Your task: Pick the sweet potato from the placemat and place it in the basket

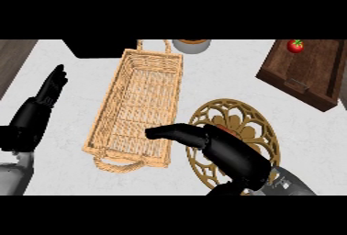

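At the far left the left hand [49, 94] rests open near the counter's edge, its straight fingers lying together and pointing up, and it touches nothing. Just right of it the long wicker basket [139, 108] lies on the white counter [230, 73] with nothing visible inside it. Further right, the right hand [217, 147] reaches across the round golden placemat [261, 121], its fingers stretched toward the basket's near right wall and ending past it, over the basket's inside. A small reddish patch at the hand's upper edge, over the placemat's middle, is probably the sweet potato [226, 130]; the hand hides most of it, so I cannot tell whether the fingers or thumb pinch it or merely lie over it. By my reading the step in hand is still the reach for the sweet potato, before the grasp. The next move calls for a secure hold, then a lift leftward over the basket's rim. Beyond, a wooden tray [305, 73] carries a tomato [295, 45].
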